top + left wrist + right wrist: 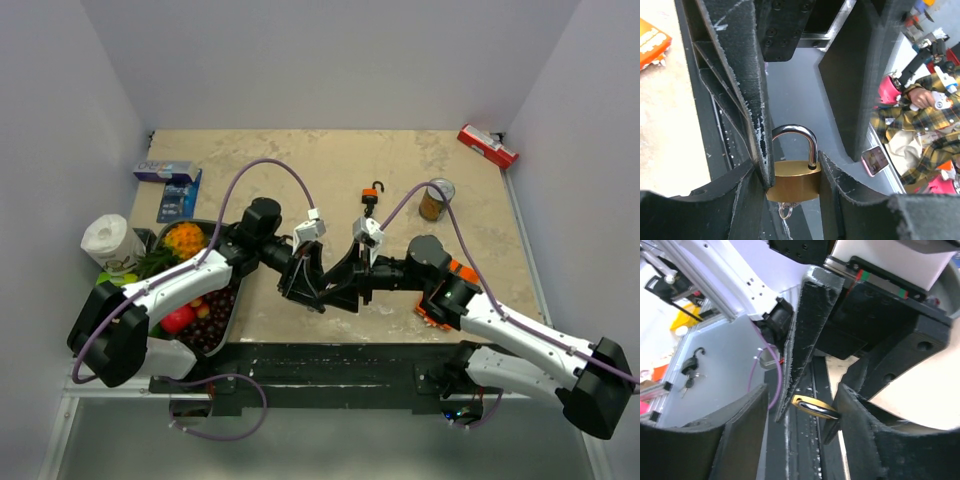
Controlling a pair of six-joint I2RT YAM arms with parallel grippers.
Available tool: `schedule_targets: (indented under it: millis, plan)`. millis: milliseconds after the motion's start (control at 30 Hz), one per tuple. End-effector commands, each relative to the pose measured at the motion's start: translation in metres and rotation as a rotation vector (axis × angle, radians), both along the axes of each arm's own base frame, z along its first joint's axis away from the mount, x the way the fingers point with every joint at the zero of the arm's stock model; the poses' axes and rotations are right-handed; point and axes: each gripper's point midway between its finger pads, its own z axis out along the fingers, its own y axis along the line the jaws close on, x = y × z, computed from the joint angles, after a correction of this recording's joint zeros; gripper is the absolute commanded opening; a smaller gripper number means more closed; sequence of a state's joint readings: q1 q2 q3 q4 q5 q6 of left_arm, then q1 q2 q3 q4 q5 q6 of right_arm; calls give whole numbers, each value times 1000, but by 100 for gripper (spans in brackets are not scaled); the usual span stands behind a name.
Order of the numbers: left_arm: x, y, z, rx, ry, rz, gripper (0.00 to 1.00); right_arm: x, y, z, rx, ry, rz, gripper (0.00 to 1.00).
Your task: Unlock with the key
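Observation:
My left gripper [303,278] is shut on a brass padlock [792,184] with a closed silver shackle and holds it up near the table's front edge. A small metal ring [785,212] hangs under the padlock's body. The key's black head and blade are hidden. My right gripper [340,285] is open and faces the left one; its fingers are wide apart around the padlock [812,406]. One of its fingers [860,435] lies against the padlock's end, beside a left finger. An orange padlock with a black shackle [372,197] lies on the table behind.
A dark bowl of fruit and vegetables [228,318] stands at the left, with a paper roll [105,240] and a blue box [170,182] behind it. A can [436,200] and a red box [488,146] stand at the back right. An orange packet [432,312] lies under my right arm.

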State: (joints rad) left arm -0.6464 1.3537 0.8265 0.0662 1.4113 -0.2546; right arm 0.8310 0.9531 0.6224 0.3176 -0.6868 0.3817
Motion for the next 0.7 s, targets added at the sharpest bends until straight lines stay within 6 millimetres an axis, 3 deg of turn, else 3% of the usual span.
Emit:
schedule_targets:
  millis: [0, 267, 567, 667]
  plan:
    - [-6, 3, 17, -62, -50, -39, 0, 4, -3, 15, 33, -53, -42, 52]
    - [-6, 4, 19, -69, -62, -35, 0, 7, -6, 4, -6, -43, -72, 29]
    - [-1, 0, 16, -55, -69, -5, 0, 14, -11, 7, -14, -51, -128, 1]
    - [-1, 1, 17, -58, -72, -7, 0, 22, -17, 13, 1, -61, -194, 0]
